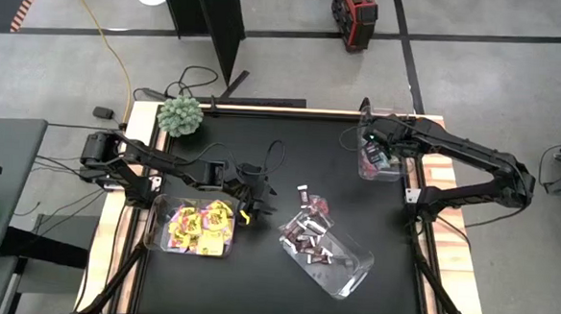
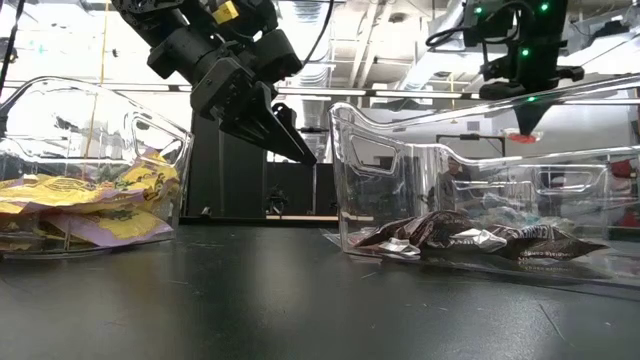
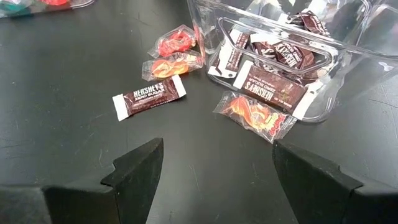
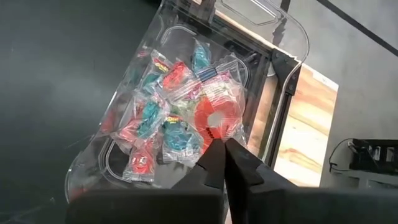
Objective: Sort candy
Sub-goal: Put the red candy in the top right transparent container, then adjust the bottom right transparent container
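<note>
Clear plastic dominates the scene: 3 bins on a black table. Nearest in the low view, the left gripper (image 2: 262, 112) hangs with its fingers spread wide and nothing between them, above the gap between the yellow-packet bin (image 1: 158, 229) and the bin of dark mini bars (image 1: 351, 272).

Loose candy lies just ahead of it: 1 dark mini bar (image 3: 148, 96) and 3 red-orange wrapped sweets (image 3: 256, 115) on the bare table, touching or just beside the bar bin's wall.

Farther off, the right gripper (image 4: 219, 138) is over the far bin (image 4: 180, 37) of teal-and-pink sweets, its fingertips pinched on a red-and-clear wrapped sweet (image 4: 217, 107).

Risks, as judged:
1. The pinch on the wrapper looks slight; the sweet could slip and fall outside the bin.
2. The sweet beside the bin wall leaves little room; a finger could nudge the bin.

Only the left wrist view shows the 4 loose pieces clearly; the right wrist and low views show the grip.
</note>
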You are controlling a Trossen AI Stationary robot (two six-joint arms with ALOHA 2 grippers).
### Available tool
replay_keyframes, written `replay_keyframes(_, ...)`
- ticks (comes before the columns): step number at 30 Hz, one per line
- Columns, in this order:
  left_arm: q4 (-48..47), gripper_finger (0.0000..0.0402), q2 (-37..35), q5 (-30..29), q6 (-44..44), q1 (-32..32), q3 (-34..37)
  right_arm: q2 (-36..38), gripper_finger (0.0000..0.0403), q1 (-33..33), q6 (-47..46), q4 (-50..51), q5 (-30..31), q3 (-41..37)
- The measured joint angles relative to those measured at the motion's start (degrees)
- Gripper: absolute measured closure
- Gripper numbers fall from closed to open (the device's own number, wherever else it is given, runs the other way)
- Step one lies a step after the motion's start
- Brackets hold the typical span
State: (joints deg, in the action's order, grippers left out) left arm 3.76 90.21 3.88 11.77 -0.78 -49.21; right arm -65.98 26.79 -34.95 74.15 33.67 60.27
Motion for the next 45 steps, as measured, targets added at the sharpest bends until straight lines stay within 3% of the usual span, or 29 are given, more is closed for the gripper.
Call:
replay_keyframes(9, 0.0, 0.0104, 0.0, 0.0, 0.0, 0.0, 0.0, 0.0, 0.0255, 0.0, 0.0, -0.1, 0.0, 0.0)
replay_keyframes(15, 0.0, 0.0104, 0.0, 0.0, 0.6, 0.0, 0.0, 0.0, 0.0185, -4.0, 9.8, -8.3, -2.6, 0.0)
replay_keyframes(22, 0.0, 0.0104, 0.0, 0.0, 1.0, 0.0, 0.0, -0.1, 0.0181, -16.8, 23.4, -24.3, -21.3, 0.0)
replay_keyframes(24, 0.0, 0.0104, 0.0, 0.0, 1.1, 0.0, 0.0, -1.3, 0.0183, -21.7, 24.4, -26.5, -23.6, 0.1)
replay_keyframes(32, 0.3, 0.0104, 0.0, 0.0, 1.1, 0.0, 0.0, -11.6, 0.0184, -34.0, 25.4, -29.1, -24.0, 0.0)
replay_keyframes(45, 0.2, 0.0104, 0.0, 0.0, 1.0, 0.0, 0.0, -20.8, 0.0189, -33.2, 25.9, -36.2, -23.9, 0.0)
